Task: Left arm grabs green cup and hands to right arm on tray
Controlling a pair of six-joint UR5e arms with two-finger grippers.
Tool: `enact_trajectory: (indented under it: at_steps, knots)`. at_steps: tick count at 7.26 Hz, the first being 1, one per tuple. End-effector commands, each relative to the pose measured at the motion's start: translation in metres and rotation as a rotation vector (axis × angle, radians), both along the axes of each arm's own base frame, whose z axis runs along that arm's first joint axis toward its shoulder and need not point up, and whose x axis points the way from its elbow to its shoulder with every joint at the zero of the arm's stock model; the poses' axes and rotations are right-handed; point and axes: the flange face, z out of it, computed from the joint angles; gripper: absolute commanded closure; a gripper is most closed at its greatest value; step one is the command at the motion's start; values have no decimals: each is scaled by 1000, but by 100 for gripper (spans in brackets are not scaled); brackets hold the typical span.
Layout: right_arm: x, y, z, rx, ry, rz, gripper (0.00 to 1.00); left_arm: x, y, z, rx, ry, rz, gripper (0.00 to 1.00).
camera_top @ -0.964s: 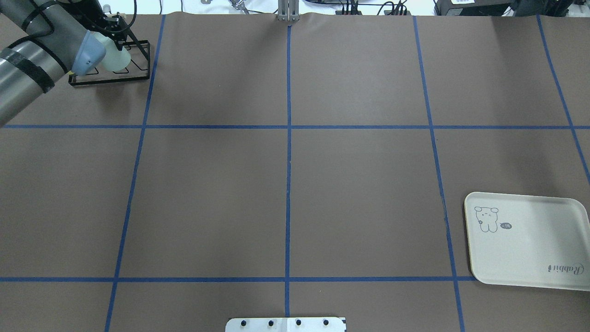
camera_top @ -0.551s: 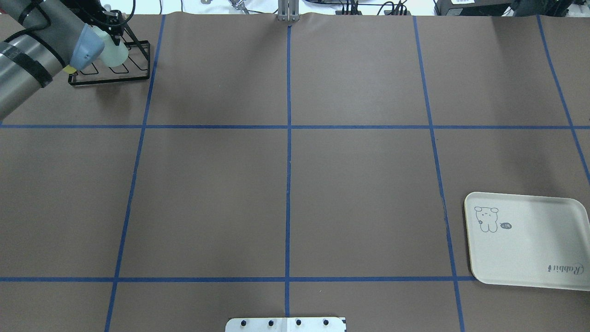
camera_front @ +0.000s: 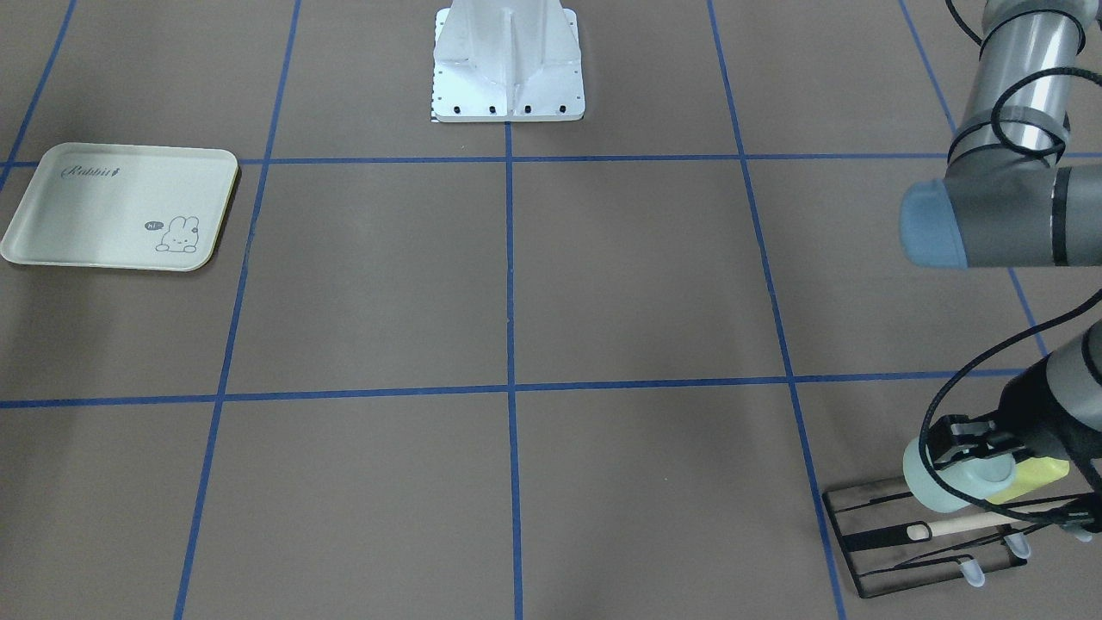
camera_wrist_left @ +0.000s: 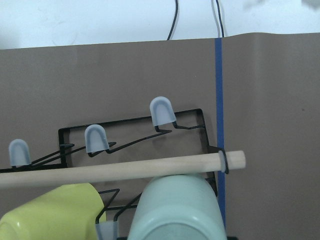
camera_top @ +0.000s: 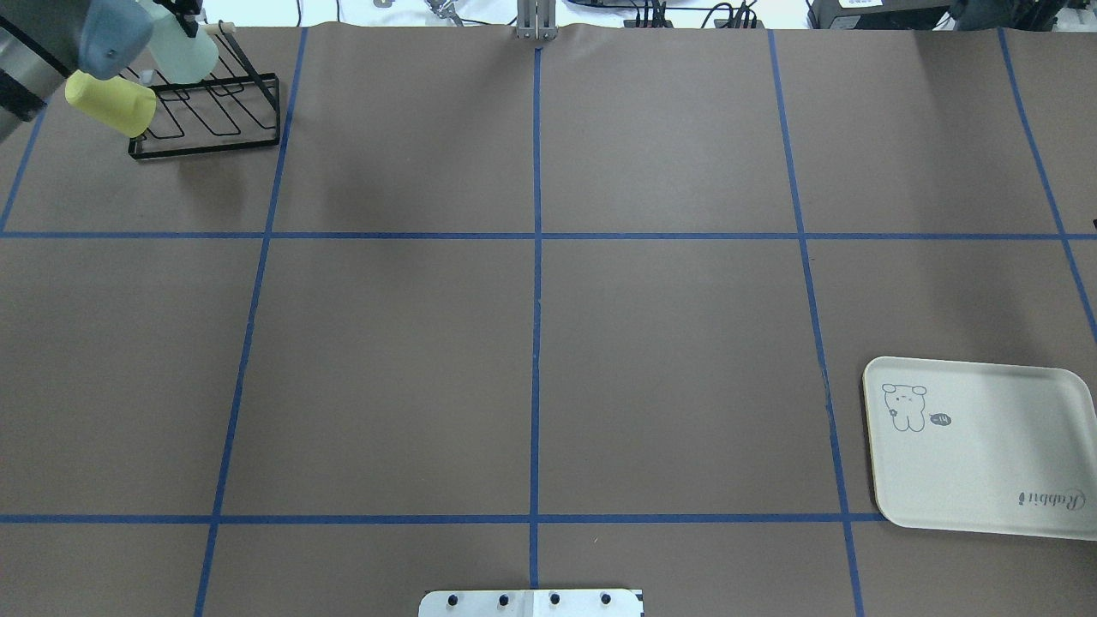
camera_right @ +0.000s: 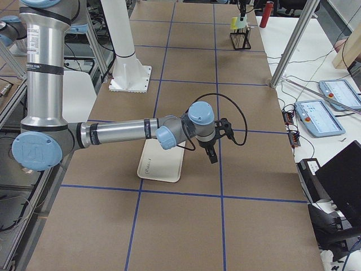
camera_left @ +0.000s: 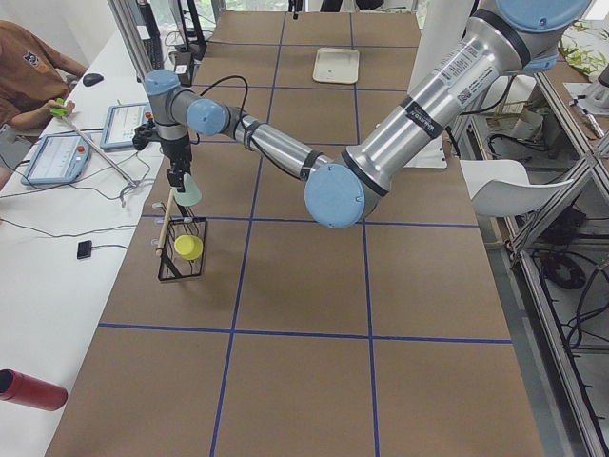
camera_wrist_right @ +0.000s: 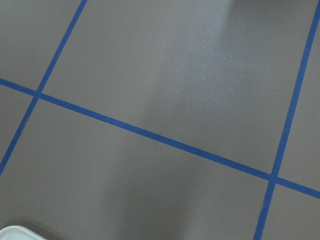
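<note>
Reading "Rabbit", cream tray (camera_front: pixel 86 215), "hi" bubble (camera_front: pixel 154 226)

Left arm (camera_front: pixel 1007 215) outstretched, left hand (camera_front: pixel 968 455) clamped on the green cup (camera_front: pixel 934 492); right arm (camera_right: pixel 118 132) low, right hand (camera_right: pixel 212 155) tip-down.

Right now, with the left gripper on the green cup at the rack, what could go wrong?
1. The green cup is lifted off the rack but still near the yellow cup and close to the wooden rod of the rack; pulling it away could snag the rod or knock the yellow cup loose.
2. The right arm is by the tray, far across the table, so a weak grip by the left gripper might slip during the long carry.
</note>
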Motion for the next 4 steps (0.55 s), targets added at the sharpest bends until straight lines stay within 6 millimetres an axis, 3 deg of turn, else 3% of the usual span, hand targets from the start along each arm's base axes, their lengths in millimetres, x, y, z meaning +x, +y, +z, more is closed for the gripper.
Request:
enact_trajectory:
  at_steps: [1, 3, 4]
  knots:
    - [0, -1, 0, 25, -4, 0, 0, -23, 39, -51, -20, -5, 5, 100]
    - [-1, -1, 1, 29, -5, -9, 0, -10, 91, -105, -82, 148, -43, 100]
    - [-1, -1, 6, 14, -3, -4, 0, 31, 131, -139, -107, 209, -40, 100]
